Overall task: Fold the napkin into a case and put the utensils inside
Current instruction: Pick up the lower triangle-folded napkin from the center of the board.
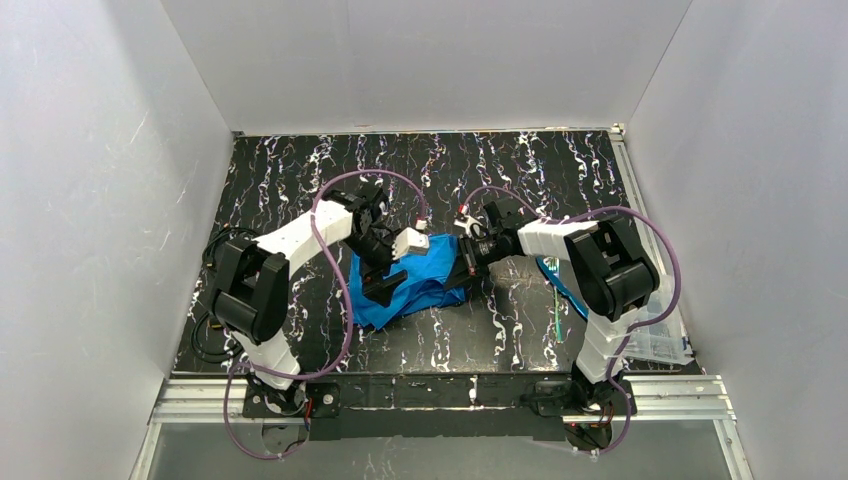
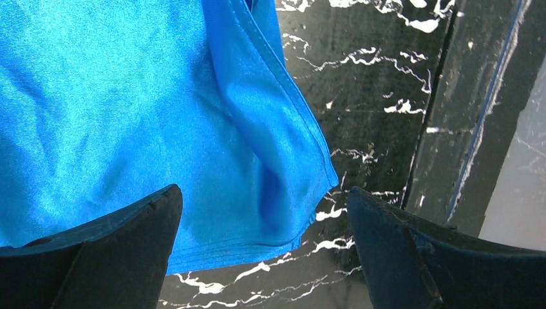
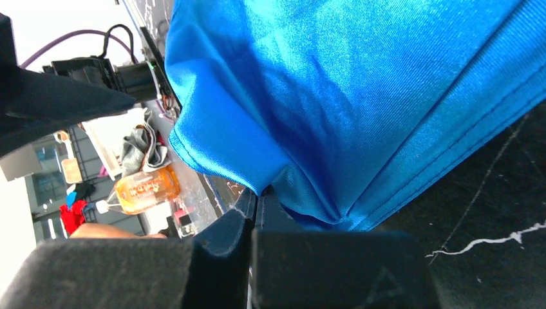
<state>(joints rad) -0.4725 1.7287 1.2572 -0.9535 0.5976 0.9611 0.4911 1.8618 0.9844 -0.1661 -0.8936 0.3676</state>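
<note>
A: L gripper (image 1: 383,272) (image 2: 264,193), what state?
B: Fingers (image 2: 109,251) spread wide, nothing btwn them. In the wrist view one finger is over the napkin (image 1: 415,285) (image 2: 129,96) and the other over bare table (image 2: 386,77). The cloth's hemmed corner lies in the gap below.
A: And the L arm (image 1: 290,238)?
B: Elbow up at the near left, forearm reaching in twd the ctr. Wrist bent down over the cloth's left part.
A: R gripper (image 1: 463,266) (image 3: 257,196)?
B: Pressed together, pinching a fold of the napkin. The cloth fans out from the pinch w/ creases running into it. R arm (image 1: 545,238) mirrors the L: elbow up at the near right, forearm pointing left, hand at the cloth's right edge.
A: Napkin overall?
B: A rumpled, loosely doubled heap at table ctr, btwn both grippers. Not a neat pouch.
A: Utensils (image 1: 556,283)?
B: On the table right of the napkin, apart from it, partly under the R arm. Can't count them.
</note>
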